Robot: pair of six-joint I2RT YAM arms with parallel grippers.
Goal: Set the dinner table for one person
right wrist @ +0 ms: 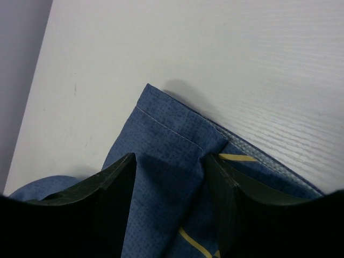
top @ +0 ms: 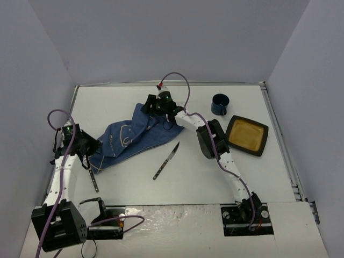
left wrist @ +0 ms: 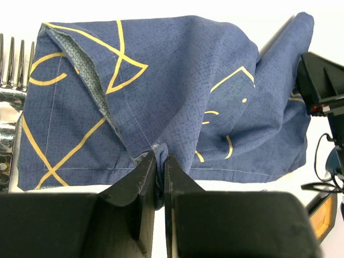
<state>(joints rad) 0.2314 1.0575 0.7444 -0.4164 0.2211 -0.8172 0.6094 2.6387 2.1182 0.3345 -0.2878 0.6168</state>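
left fingers pinched shut on the near-left edge of the blue napkin, fabric bunched between them. right fingers spread apart, straddling the napkin's far corner, not closed on it. napkin lies crumpled on the white tabletop, which spans the whole workspace. knife just right of napkin, fork by its near-left corner; mug and square plate far right

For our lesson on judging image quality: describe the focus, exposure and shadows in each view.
Top external: even, soft light with only faint shadows, and the knife is crisp. Left wrist: the cloth is sharp, the left gripper is dark and soft-edged, and the table is blown out white. Right wrist: the cloth's hem is sharp, the right gripper is a blurred dark mass, and the cloth's corner throws a soft shadow on the table.
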